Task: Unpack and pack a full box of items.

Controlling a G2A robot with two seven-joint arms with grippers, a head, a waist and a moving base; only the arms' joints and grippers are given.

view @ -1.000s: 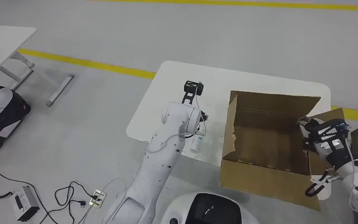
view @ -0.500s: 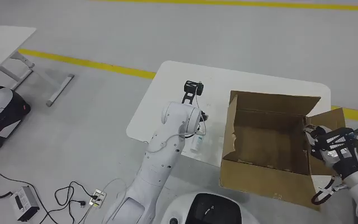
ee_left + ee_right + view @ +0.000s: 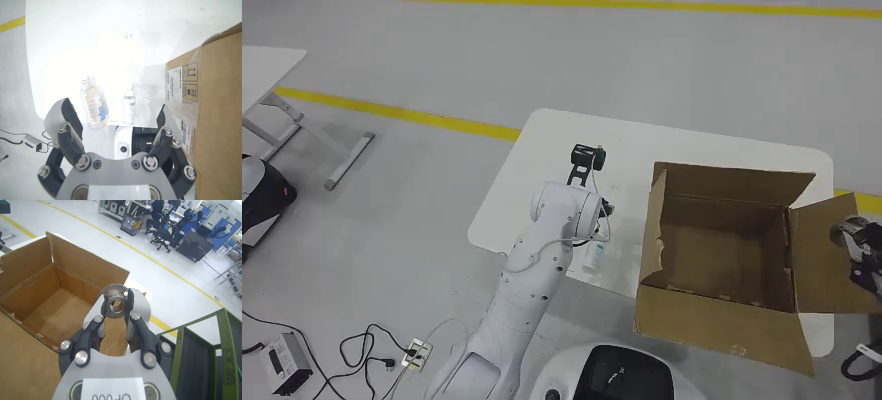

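Shiny flanged steel ring [image 3: 115,313] in clenched right fingers [image 3: 130,302] near open brown box [image 3: 66,262]; left fingers [image 3: 70,113] spread.

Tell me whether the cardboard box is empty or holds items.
Empty as far as visible: the box shows a bare cardboard floor in the top and right wrist views.

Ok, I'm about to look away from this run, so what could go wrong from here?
The right gripper pinches the metal flange by its narrow hub, outside the box wall; a slip could drop it off the table. The clear bottle and spray bottle stand at the table edge in front of the open left gripper; a clumsy reach might knock them off.
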